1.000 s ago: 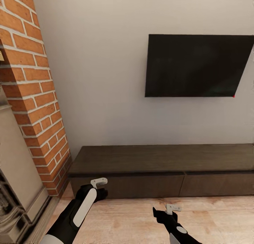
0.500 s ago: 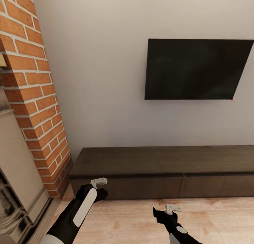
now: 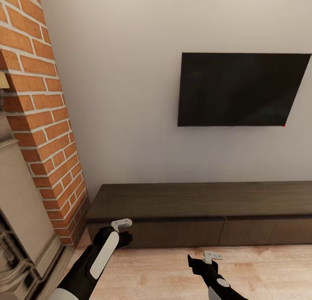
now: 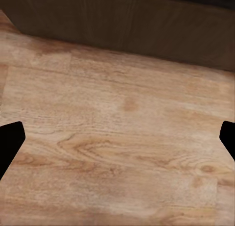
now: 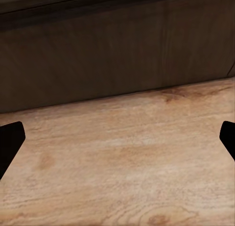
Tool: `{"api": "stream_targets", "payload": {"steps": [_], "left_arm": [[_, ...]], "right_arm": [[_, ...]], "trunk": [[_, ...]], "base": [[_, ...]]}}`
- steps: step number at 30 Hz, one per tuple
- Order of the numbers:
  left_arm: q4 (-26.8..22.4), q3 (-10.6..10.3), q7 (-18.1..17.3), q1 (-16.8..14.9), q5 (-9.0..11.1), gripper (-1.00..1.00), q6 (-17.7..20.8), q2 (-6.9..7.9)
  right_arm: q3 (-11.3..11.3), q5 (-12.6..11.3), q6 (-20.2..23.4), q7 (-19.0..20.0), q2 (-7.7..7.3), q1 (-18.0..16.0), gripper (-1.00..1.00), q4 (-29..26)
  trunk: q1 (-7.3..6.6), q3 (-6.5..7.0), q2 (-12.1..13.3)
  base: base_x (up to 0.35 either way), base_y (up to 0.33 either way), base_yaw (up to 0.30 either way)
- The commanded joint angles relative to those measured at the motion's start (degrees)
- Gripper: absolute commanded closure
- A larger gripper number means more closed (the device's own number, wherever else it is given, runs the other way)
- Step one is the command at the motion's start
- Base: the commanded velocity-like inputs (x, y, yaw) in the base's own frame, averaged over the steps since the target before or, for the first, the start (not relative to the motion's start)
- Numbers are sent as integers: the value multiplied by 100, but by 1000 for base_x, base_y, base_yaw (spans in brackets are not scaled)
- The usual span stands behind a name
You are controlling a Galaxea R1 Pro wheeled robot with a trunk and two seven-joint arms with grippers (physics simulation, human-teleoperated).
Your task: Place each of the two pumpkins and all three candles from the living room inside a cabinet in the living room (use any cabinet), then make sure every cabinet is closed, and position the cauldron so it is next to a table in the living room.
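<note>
In the head view the cabinet (image 3: 199,215) runs along the lower part of the frame under a dark TV (image 3: 242,89) on the pale wall, with a brick column (image 3: 41,118) down the left edge and part of a fireplace (image 3: 17,230) in the lower left corner. Its drawer fronts look flush and shut, and its top is bare. The left tool (image 3: 121,231) sits at lower left, close to the cabinet's left drawer front; the right tool (image 3: 207,260) sits at lower centre over the wood floor (image 3: 268,269), a little short of the cabinet. From this angle I cannot tell how either tool's fingers stand. In the left wrist view the fingertips (image 4: 10,142) show as dark shapes at the two side edges, wide apart, with nothing between them but floor and the cabinet's base across the top of the frame. The right wrist view gives the same: fingertips (image 5: 11,140) at the side edges, apart and empty, the cabinet front across the upper half. The risk from here, as I judge it, lies in the handleless fronts: a tool pressed at a seam may slip off or push the drawer tighter, and the low reach may bring an arm against the floor.
</note>
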Motion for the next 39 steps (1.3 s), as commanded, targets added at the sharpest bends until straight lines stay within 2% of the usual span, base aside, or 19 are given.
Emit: {"api": "stream_targets", "payload": {"steps": [1,39], "left_arm": [[-2,-8,60,-2,64,-100,4,1],[11,-8,66,-1,67,-100,4,1]], "right_arm": [[48,-53,-25,-17,-2,-5,-100,5],[48,-54,-34,-17,2,-5,-100,5]], "trunk": [[-23,12,39],[-858,695,1563]], "base": [[0,0,0],[0,0,0]]}}
